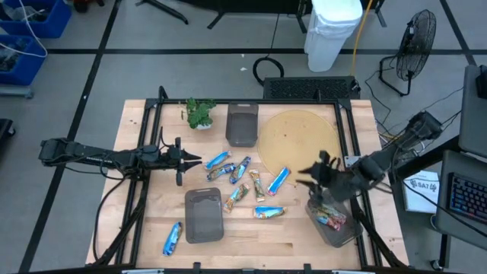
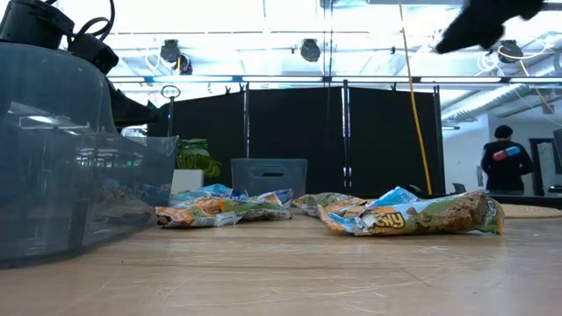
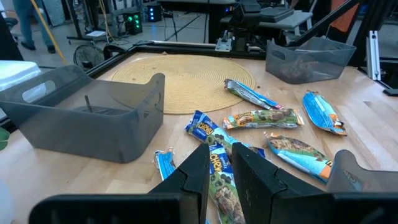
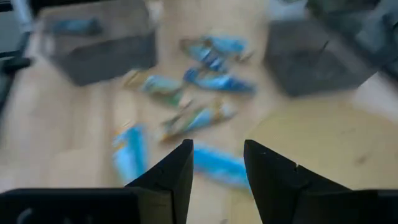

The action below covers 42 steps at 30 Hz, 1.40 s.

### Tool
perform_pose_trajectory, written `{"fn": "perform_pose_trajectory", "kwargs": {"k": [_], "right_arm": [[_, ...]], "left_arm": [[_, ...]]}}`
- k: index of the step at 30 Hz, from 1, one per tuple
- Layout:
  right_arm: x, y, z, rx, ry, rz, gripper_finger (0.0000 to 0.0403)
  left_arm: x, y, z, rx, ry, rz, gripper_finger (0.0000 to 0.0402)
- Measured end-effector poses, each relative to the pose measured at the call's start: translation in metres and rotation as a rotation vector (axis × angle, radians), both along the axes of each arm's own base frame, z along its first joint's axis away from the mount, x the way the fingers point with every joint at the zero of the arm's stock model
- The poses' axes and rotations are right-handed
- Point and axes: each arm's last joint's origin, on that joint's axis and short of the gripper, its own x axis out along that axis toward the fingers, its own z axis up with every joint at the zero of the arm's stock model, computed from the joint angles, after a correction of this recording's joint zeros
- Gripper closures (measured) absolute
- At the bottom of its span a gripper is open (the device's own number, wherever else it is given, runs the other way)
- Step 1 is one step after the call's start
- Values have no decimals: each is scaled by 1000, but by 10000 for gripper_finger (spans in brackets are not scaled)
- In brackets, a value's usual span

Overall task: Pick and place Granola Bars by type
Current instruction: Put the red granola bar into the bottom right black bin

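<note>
Several granola bars point(image 1: 242, 179) in blue and tan-green wrappers lie loose on the wooden table's middle, between three dark grey bins. One blue bar point(image 1: 173, 237) lies apart near the front left. A few bars point(image 1: 332, 219) rest inside the right-hand bin point(image 1: 344, 234). My right gripper point(image 1: 316, 170) hangs above the table between the round mat and that bin, open, with nothing between its fingers point(image 4: 217, 152). My left gripper point(image 1: 195, 160) waits at the left of the pile, well above the table. Its fingers point(image 3: 221, 162) stand a narrow gap apart and hold nothing.
A round woven mat point(image 1: 298, 141) lies at the far right of the table. One bin point(image 1: 242, 125) stands at the far middle and another point(image 1: 204, 215) at the near middle. A small green plant point(image 1: 200, 113) stands far left. Black frame rails point(image 1: 144, 175) border the table.
</note>
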Motion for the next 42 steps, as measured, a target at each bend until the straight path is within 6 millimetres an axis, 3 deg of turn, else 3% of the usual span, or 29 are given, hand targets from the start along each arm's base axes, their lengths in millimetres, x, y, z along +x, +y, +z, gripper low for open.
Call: {"fn": "perform_pose_trajectory", "kwargs": {"k": [10,17,30,35,42], "right_arm": [[35,-50,-28,-60,102,220,287],[51,-72,-49,-147,253,218,283],[82,-68,-101,-171,560,269,162],[89,-64,-112,-133,599,310,164],[93,-63,-112,-107,568,321,180]], "left_arm": [[0,0,0,0,0,0,327],[0,0,0,0,0,0,327],[0,0,0,0,-4,0,327],[0,0,0,0,-4,0,327],[0,0,1,0,-6,0,327]]}}
